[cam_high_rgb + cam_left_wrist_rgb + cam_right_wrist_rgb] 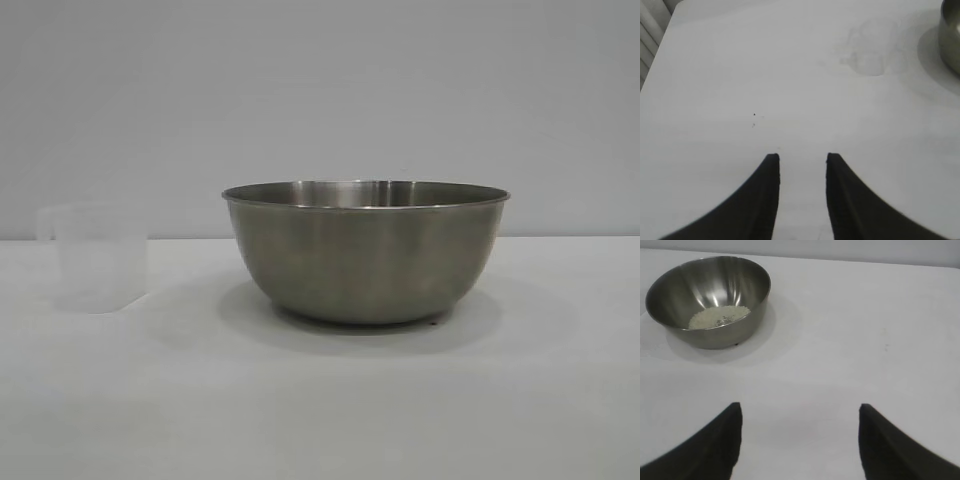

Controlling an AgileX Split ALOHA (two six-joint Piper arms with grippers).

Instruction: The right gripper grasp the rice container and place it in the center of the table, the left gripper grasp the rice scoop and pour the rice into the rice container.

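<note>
On the white counter [320,420], the steel rice container [366,250] already holds rice [717,317], the plastic rice scoop [97,258] stands empty beside it, and both the left end effector [802,160] and right end effector [800,410] hang apart, holding nothing.

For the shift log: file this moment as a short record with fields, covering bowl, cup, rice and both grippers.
rice container: upright on the table, near the middle of the exterior view
rice: shallow patch on the container's bottom
rice scoop: upright on the table beside the container, apart from it; no rice visible in it
left gripper: jaws slightly apart, empty, above bare table, short of the scoop
right gripper: jaws wide apart, empty, short of the container
contact: neither gripper touches anything
</note>
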